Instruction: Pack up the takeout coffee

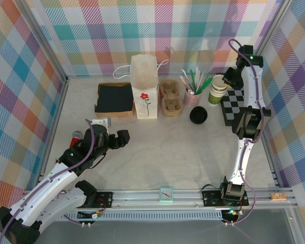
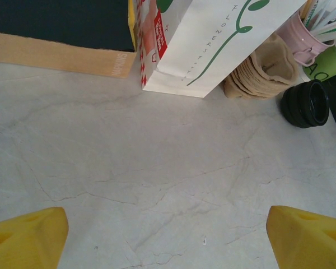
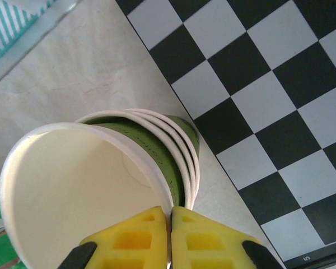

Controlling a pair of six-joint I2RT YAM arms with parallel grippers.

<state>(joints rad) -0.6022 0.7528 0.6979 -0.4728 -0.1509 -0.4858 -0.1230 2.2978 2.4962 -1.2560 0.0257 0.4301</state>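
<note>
Nothing was packed yet: the right fingers point(image 3: 137, 238) were clamped on the rim of the top cup point(image 3: 73, 190) of the lidless stack, the black lid point(image 1: 197, 116) lay loose on the bench point(image 1: 193, 157) in front of the pink straw bucket, and the left fingers point(image 2: 28, 235) stood apart.

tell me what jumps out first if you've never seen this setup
The right gripper pinches the rim of the top cup in a stack by the checkered board, at the back right. Then the tall flowered paper bag standing at the back centre.
</note>
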